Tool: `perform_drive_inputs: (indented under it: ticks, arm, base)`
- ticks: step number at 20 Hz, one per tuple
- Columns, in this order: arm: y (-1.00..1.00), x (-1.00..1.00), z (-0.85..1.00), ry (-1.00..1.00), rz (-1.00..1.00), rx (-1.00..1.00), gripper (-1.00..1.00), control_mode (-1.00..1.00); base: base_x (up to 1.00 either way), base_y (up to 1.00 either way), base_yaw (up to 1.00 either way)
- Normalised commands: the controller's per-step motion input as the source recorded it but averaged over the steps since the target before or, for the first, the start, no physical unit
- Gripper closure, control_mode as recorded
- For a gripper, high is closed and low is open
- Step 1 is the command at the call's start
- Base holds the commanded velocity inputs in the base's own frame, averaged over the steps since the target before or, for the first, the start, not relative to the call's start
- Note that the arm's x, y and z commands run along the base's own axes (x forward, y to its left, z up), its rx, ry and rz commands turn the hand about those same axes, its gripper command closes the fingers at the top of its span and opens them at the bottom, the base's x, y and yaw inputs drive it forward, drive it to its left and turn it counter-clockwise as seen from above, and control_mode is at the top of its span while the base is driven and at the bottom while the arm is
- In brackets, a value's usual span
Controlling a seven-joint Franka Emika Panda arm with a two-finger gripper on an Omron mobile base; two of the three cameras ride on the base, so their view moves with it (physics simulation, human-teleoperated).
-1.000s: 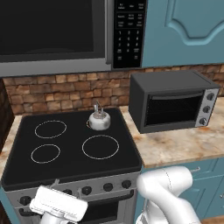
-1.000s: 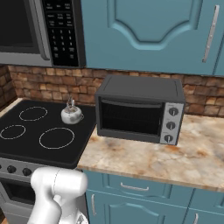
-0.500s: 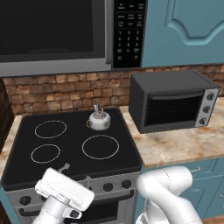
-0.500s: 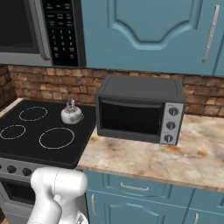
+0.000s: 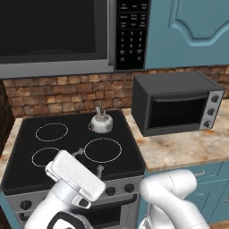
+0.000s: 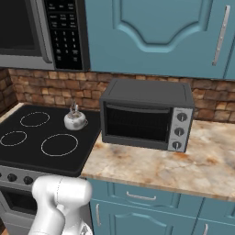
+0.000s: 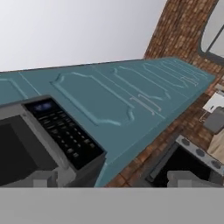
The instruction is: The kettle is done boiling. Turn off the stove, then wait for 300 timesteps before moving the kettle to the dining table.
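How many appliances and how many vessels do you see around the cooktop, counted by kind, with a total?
Stove: 1
Microwave: 1
Toaster oven: 1
Kettle: 1
Total: 4

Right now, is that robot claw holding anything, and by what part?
Nothing is held. The gripper hangs open over the stove, apart from the kettle on the rear burner.

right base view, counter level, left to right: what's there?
stove → kettle → toaster oven → bare stretch of marbled counter
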Motion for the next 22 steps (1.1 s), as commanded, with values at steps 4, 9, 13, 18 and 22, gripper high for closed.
perform_drive_inputs:
  ticks: [4,9,13,18,22]
  arm:
    - [-0.38,0.00,0.47,0.00,0.00,0.16,-1.00,-1.00]
    - [-0.40,0.00,0.41,0.00,0.00,0.17,-1.00,-1.00]
    - [-0.41,0.00,0.33,0.00,0.00,0.16,-1.00,-1.00]
    - [-0.37,0.00,0.24,0.05,0.00,0.17,-1.00,-1.00]
    - [-0.40,0.06,0.06,0.12,0.00,0.21,-1.00,-1.00]
  base:
    - [0.00,0.00,0.00]
    - [0.00,0.00,0.00]
    - [0.00,0.00,0.00]
    - [0.00,0.00,0.00]
    - [0.00,0.00,0.00]
